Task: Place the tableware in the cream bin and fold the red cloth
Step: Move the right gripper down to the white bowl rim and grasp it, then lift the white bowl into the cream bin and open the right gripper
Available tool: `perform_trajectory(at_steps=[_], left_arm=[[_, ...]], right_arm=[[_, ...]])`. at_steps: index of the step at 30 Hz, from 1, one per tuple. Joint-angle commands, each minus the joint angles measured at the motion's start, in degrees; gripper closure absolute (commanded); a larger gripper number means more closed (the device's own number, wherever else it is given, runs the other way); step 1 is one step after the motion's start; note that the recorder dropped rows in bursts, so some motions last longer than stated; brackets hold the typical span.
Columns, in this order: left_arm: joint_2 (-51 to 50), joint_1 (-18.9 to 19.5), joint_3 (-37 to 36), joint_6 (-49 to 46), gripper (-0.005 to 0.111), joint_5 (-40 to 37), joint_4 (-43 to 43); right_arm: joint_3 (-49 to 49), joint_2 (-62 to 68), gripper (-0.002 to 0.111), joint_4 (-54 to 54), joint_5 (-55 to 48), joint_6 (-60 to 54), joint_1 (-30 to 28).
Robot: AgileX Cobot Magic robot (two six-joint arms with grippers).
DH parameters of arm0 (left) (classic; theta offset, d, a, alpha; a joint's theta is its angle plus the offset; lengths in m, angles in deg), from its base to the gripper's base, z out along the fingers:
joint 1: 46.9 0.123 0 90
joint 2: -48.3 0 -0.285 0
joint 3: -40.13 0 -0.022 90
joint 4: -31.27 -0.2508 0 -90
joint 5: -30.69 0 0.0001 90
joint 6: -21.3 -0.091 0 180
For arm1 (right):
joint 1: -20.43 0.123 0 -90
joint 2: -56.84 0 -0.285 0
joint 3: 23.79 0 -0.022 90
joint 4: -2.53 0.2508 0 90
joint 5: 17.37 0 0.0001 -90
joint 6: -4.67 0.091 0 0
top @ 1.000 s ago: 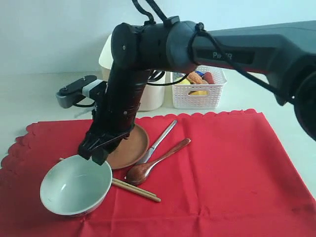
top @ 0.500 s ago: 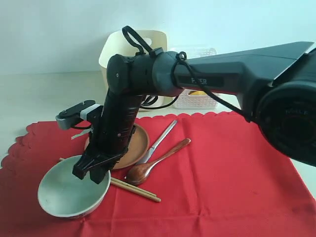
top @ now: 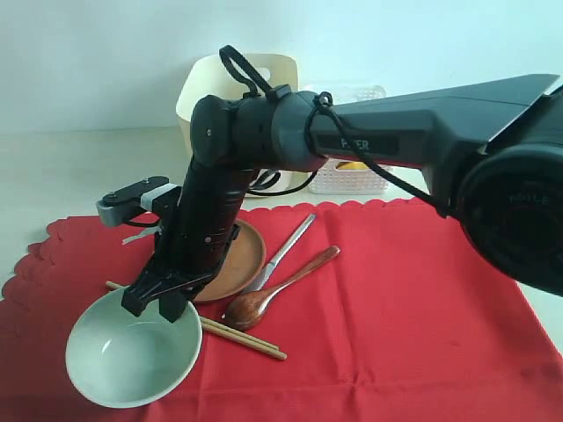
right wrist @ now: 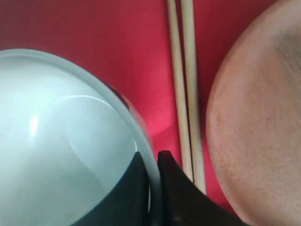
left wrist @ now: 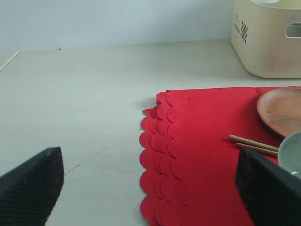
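The pale grey-white bowl (top: 132, 356) sits on the red cloth (top: 396, 308) at the front left. My right gripper (top: 157, 303) reaches across and is shut on its far rim, one finger inside and one outside (right wrist: 153, 165). Behind it lie the wooden chopsticks (top: 242, 337), the brown plate (top: 242, 259), the dark wooden spoon (top: 273, 290) and the slim metal utensil (top: 286, 251). The cream bin (top: 198, 88) stands behind the arm, partly hidden. My left gripper (left wrist: 150, 188) is open over the cloth's scalloped edge (left wrist: 160, 141), holding nothing. No steel cup shows.
A white perforated basket (top: 352, 176) with food stands right of the cream bin, behind the cloth. The right arm's dark forearm spans the back right of the exterior view. Bare pale table (left wrist: 80, 94) lies left of the cloth.
The right gripper has moved down and to the left, and has closed on the bowl's rim. The bowl has shifted a little towards the front of the cloth.
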Motion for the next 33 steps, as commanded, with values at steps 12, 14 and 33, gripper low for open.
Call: perform_trajectory(at_steps=[12, 14, 33], left_arm=[[0.28, 0.16, -0.18, -0.04, 0.013, 0.64, -0.11], [0.28, 0.16, -0.18, -0.04, 0.013, 0.64, -0.11], [0.28, 0.16, -0.18, -0.04, 0.013, 0.64, -0.11]], right_arm=[[0.44, -8.64, 0.108, -0.11, -0.19, -2.38, 0.18], [0.44, -10.75, 0.108, -0.11, -0.19, -2.5, 0.06], [-1.19, -23.52, 0.108, -1.21, 8.77, -1.62, -12.57]])
